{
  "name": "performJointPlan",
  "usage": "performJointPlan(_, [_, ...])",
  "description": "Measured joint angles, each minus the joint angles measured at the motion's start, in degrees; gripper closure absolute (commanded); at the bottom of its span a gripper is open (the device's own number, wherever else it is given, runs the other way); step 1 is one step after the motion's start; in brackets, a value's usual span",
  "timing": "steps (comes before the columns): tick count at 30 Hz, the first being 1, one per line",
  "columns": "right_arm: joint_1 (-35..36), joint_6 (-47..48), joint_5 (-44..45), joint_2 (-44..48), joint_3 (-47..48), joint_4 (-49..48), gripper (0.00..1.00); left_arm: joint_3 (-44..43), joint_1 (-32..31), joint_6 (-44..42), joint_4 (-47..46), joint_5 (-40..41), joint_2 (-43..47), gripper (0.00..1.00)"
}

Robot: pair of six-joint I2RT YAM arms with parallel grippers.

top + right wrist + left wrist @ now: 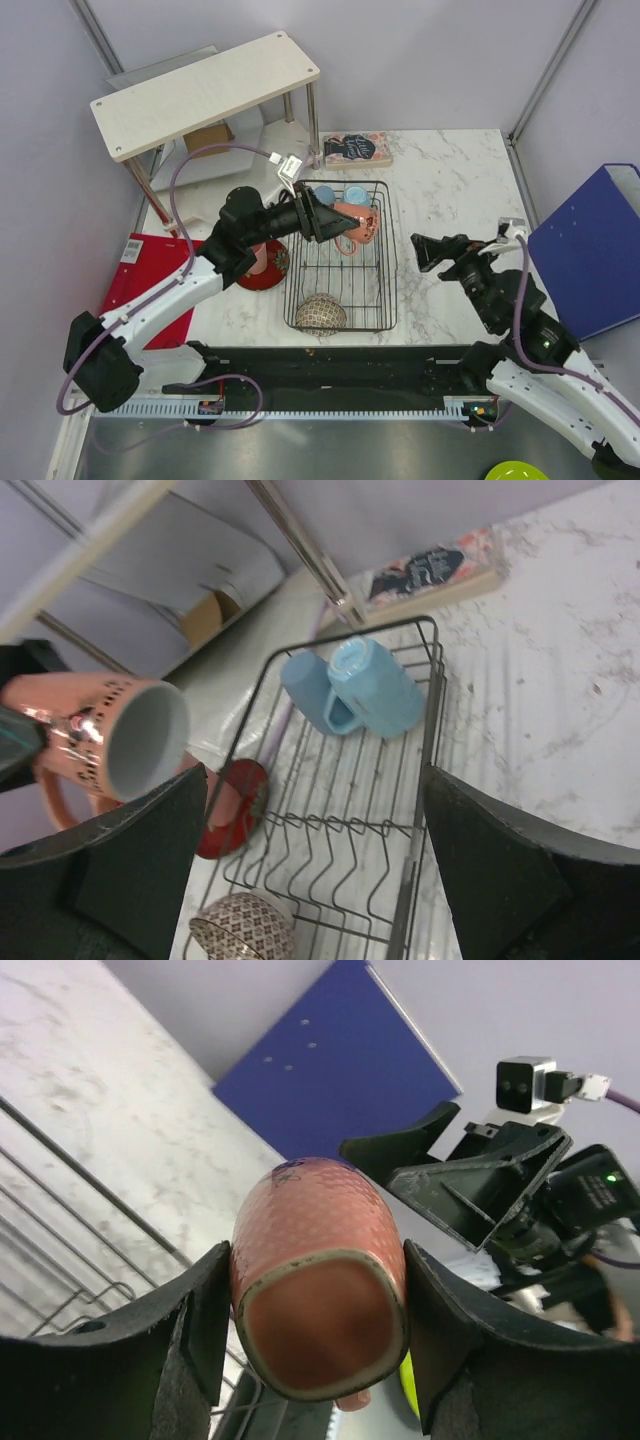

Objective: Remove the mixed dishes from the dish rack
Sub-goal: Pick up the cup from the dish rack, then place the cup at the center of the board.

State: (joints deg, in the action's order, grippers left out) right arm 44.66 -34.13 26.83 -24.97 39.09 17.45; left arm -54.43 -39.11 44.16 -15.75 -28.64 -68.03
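Setting: A white marble-look table [450, 180] stood inside lavender walls, with a white wooden shelf [200, 90] at the far left and a blue ring binder [585, 250] at the right.
Top view, rack: The rectangular black wire dish rack [388, 270] sat mid-table. Two light blue mugs [355, 195] lay at its far end and a speckled beige-brown bowl [320, 312] at its near end.
Top view, left arm: The left gripper [338, 222] was clamped on a salmon-pink mug [358, 222], held on its side in the air over the rack's far half.
Top view, right arm: The right gripper [417, 253] hung just right of the rack, jaws spread wide with nothing between them.
Top view, outside the rack: A dark red plate [275, 278] lay on the table left of the rack, with what looked like the salmon-pink tumbler [262, 255] on it.
Left wrist view: The mug's base faced the lens, with black fingers [200, 1330] pressed on both side walls.
Right wrist view: The mug's open mouth pointed at this camera and its handle hung down.
Handling: As glazed ceramic it was probably stiff, fairly heavy, slick and easy to chip. The side-wall pinch looked sound, and the rim was the other place to hold.
Hard to see: The left arm covered part of the tumbler and plate. The bowl was cut off at the bottom of the right wrist view. The mug's dark print was unreadable.
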Motion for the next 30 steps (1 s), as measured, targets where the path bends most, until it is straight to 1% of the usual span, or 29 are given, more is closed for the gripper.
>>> performJointPlan(2, [0.0, -0.5, -0.8, 3.0, -0.3, -1.5, 0.11, 4.2, 2.0, 5.5, -9.0, -3.9, -1.2, 0.98])
performJointPlan(6, [0.0, -1.3, -4.3, 4.0, -1.2, -4.8, 0.17, 10.0, 5.5, 22.3, -34.6, -10.6, -8.8, 0.98])
performJointPlan(7, [0.0, -1.6, -5.3, 4.0, -1.8, -5.6, 0.18, 10.2, 5.8, 24.4, -37.3, -10.9, -10.1, 0.98])
performJointPlan(9, [0.0, -2.3, -8.5, 3.7, -3.6, -7.6, 0.21, 10.4, 6.4, 31.9, -44.9, -12.4, -14.6, 0.98])
performJointPlan(11, [0.0, -2.8, -11.4, 2.6, -4.7, -9.1, 0.22, 10.4, 6.5, 36.5, -48.2, -13.5, -17.2, 0.98])
performJointPlan(15, [0.0, -3.4, -15.6, -0.3, -5.7, -12.9, 0.24, 10.4, 6.4, 40.9, -52.0, -15.3, -18.0, 0.98])
performJointPlan(19, [0.0, -3.4, -18.1, -3.3, -5.9, -17.4, 0.25, 10.3, 6.3, 42.7, -55.2, -16.6, -17.9, 0.98])
performJointPlan(25, [0.0, -3.3, -20.3, -9.5, -5.9, -23.1, 0.27, 10.3, 5.4, 43.5, -56.5, -17.6, -17.9, 0.98])
performJointPlan(28, [0.0, -3.3, -21.1, -12.8, -5.6, -26.1, 0.31, 10.3, 4.7, 43.5, -56.7, -18.1, -17.9, 0.98])
performJointPlan(30, [0.0, -3.2, -21.2, -14.2, -5.4, -27.8, 0.41, 10.3, 4.3, 43.5, -56.8, -18.2, -17.9, 0.98])
